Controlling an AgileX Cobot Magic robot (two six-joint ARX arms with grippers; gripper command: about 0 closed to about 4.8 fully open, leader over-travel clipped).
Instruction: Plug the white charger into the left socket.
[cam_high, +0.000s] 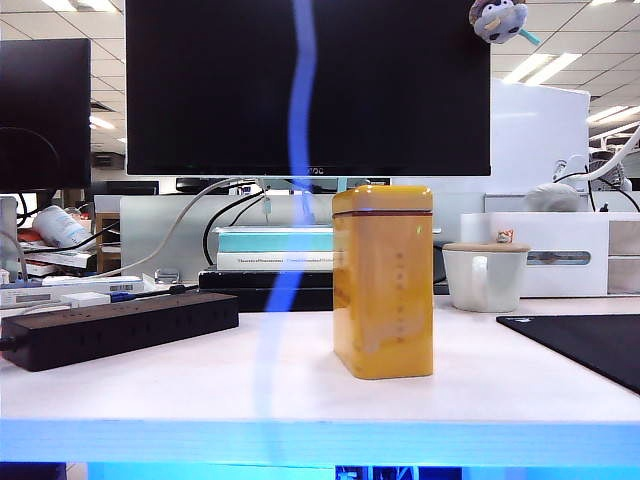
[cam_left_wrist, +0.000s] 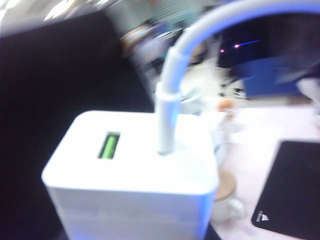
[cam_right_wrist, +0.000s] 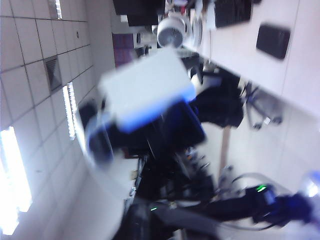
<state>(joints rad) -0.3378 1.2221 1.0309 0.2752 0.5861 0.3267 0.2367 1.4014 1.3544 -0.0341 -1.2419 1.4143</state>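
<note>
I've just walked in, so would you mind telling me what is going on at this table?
The white charger fills the left wrist view, cable rising from it, apparently carried by the left gripper, whose fingers are hidden. It is not plugged in: the black power strip lies on the table's left with nothing in it. The right gripper is shut, up off the table.
</note>
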